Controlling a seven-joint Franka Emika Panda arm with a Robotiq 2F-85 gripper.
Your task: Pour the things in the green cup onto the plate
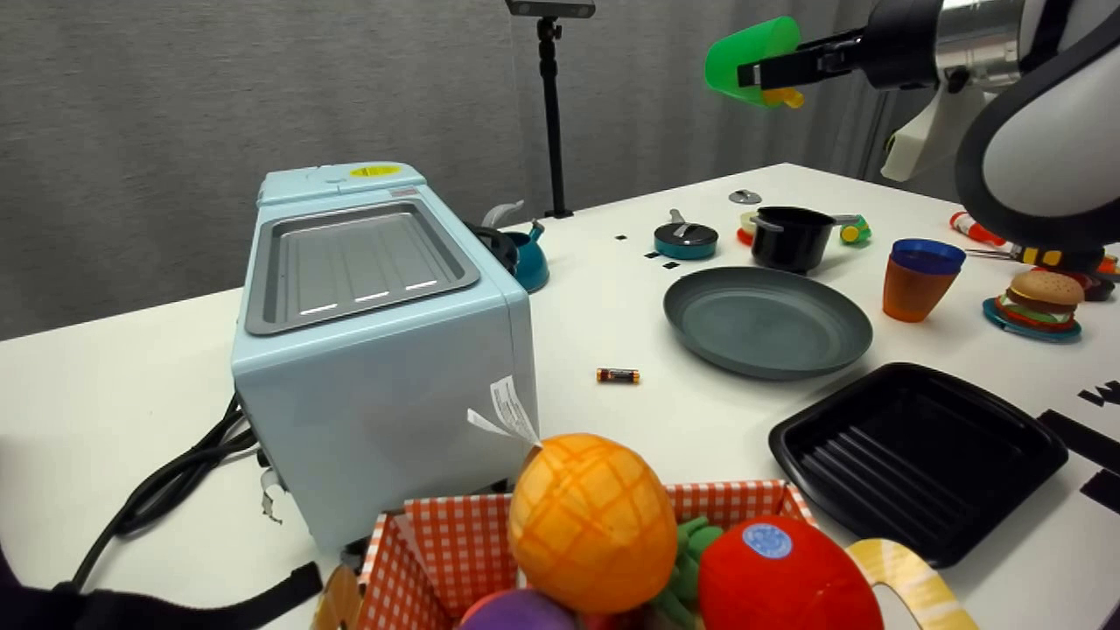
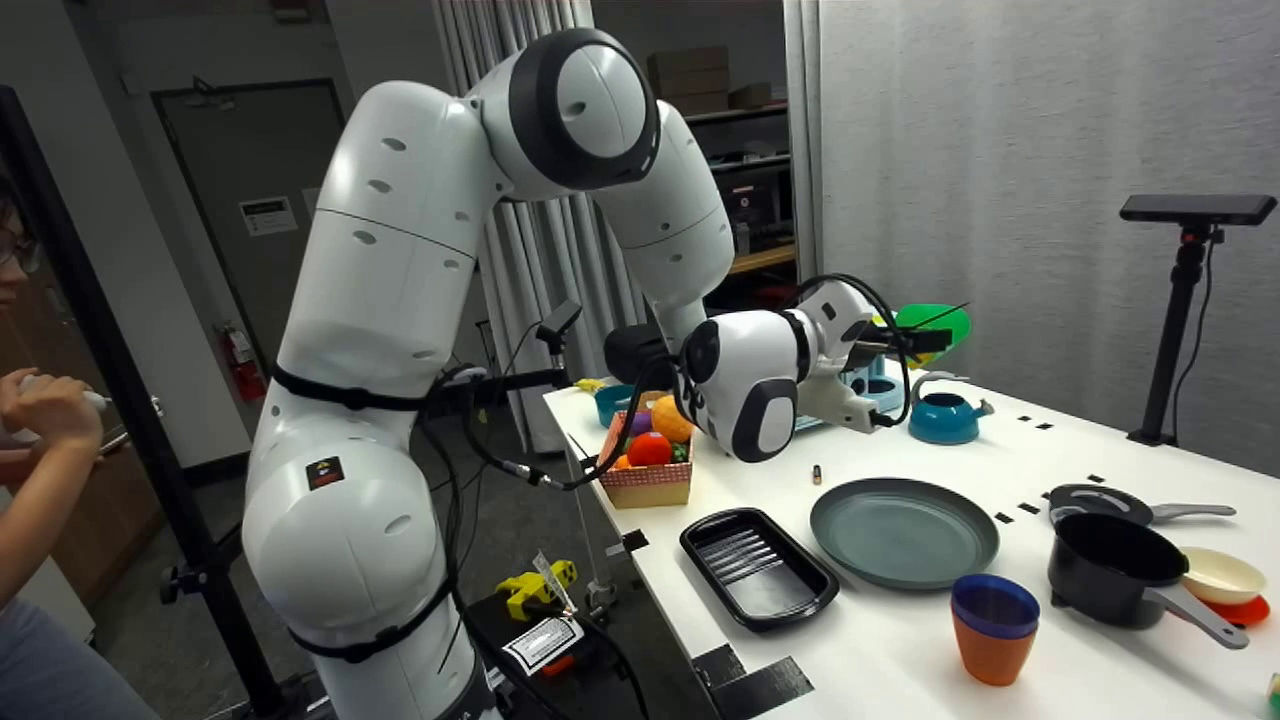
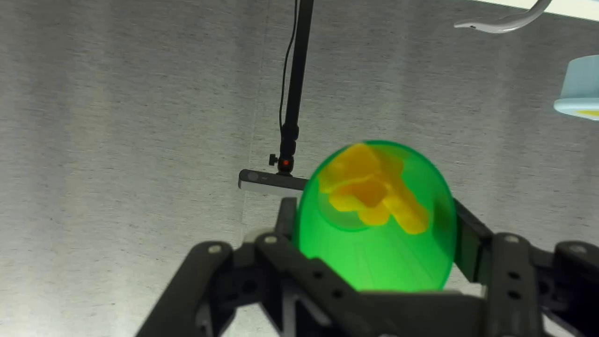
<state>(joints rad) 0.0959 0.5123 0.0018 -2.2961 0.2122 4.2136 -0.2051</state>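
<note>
The green cup (image 1: pixel 731 61) is held high above the table by my gripper (image 1: pixel 751 75), whose fingers are shut on its sides. In an exterior view the cup is tilted far over. In the wrist view I look into the mouth of the green cup (image 3: pixel 374 262) between the fingertips (image 3: pixel 376 224). The yellow pieces (image 3: pixel 407 213) lie inside it, bunched toward the upper part there. One yellow piece (image 1: pixel 785 97) pokes past the cup's lower edge in an exterior view. The dark grey-green plate (image 1: pixel 770 319) lies on the table well below and shows no pieces on it.
A black square tray (image 1: pixel 919 455) is beside the plate. An orange cup (image 1: pixel 914 289) with a blue cup in it and a black pot (image 1: pixel 792 241) stand near the plate. A light blue oven (image 1: pixel 394 394), a battery (image 1: pixel 618 375) and a camera stand (image 1: pixel 549 114) are also around.
</note>
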